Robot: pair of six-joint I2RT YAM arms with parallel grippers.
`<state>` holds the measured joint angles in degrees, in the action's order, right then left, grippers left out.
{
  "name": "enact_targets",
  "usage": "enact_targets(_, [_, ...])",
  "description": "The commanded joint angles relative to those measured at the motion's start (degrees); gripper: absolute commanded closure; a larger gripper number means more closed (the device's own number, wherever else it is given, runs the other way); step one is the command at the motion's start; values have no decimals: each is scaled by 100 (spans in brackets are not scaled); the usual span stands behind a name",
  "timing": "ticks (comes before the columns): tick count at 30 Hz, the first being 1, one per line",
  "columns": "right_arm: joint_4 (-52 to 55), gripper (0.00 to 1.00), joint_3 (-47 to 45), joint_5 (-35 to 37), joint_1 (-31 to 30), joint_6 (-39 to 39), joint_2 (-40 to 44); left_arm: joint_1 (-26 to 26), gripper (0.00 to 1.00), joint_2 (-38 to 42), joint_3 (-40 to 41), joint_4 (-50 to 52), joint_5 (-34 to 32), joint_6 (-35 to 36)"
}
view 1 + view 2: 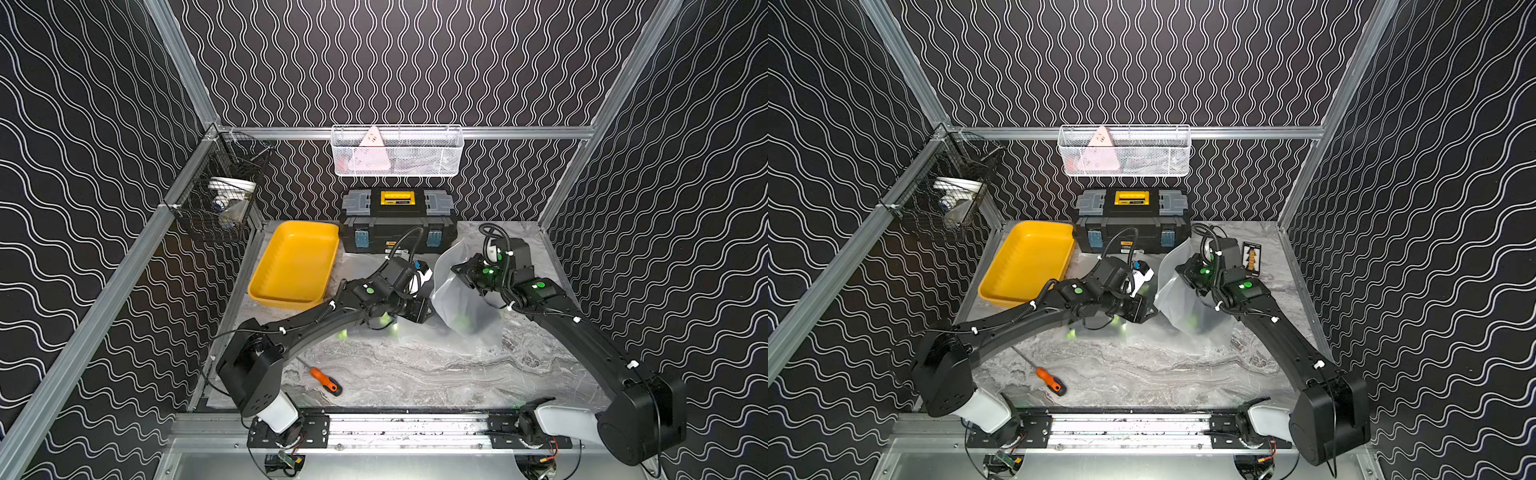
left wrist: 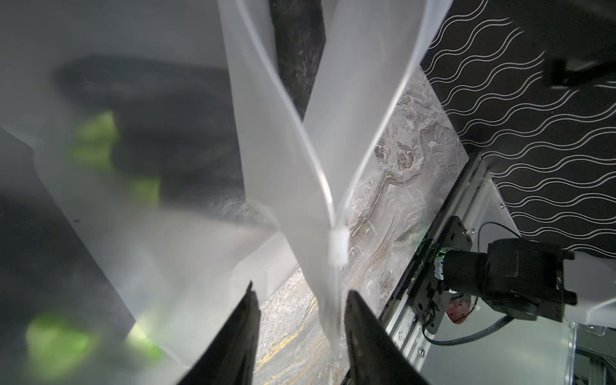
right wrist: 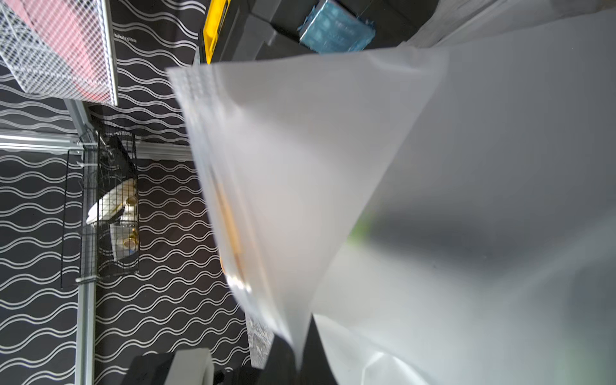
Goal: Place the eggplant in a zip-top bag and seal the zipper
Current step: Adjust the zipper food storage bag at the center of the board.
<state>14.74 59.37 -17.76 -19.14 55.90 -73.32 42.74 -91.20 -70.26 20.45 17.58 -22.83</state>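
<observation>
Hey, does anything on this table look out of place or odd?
A screwdriver lies loose near the front edge of the table, far from the toolbox at the back. The bag, pinched up by the right pincer, is crumpled and its zipper gapes wide beyond the slider. Nothing looks spilled or broken.

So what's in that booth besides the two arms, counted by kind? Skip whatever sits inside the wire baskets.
Wire baskets: 2 (white basket, black basket)
Yellow tray: 1
Toolbox: 1
Screwdriver: 1
Zip-top bags: 2
Eggplant, inside the bag: 1
Black card: 1
Total: 9
</observation>
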Motion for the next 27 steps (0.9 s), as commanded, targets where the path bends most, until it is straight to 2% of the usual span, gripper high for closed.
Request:
enact_targets(1, [-71, 95, -5, 130, 13, 145, 66, 7, 67, 21, 59, -395, -116, -88])
enact_targets(5, [-71, 95, -35, 23, 11, 149, 65, 7, 69, -7, 49, -480, -150, 44])
enact_targets(8, [-80, 95, -88, -9, 11, 150, 74, 6, 77, -106, -24, -507, -107, 110])
enact_targets(11, [-59, 95, -122, 0, 10, 137, 96, 7, 80, -143, -52, -620, -56, 134])
enact_targets(14, [-28, 95, -131, 34, 22, 102, 123, 6, 90, -238, -183, -558, -3, 199])
enact_targets(15, [1, 95, -113, 30, 24, 62, 121, 3, 98, -262, -245, -499, -8, 238])
enact_targets(18, [151, 90, -41, 57, 97, -120, 108, -37, 100, -259, -473, -308, -89, 379])
enact_targets(23, [687, 80, 251, 245, 371, -831, 89, -293, 100, -460, -1402, 623, 228, 1002])
enact_targets(27, [1232, 69, 867, 450, 424, -1783, 157, -354, 100, -1051, -2553, 1898, 770, 1899])
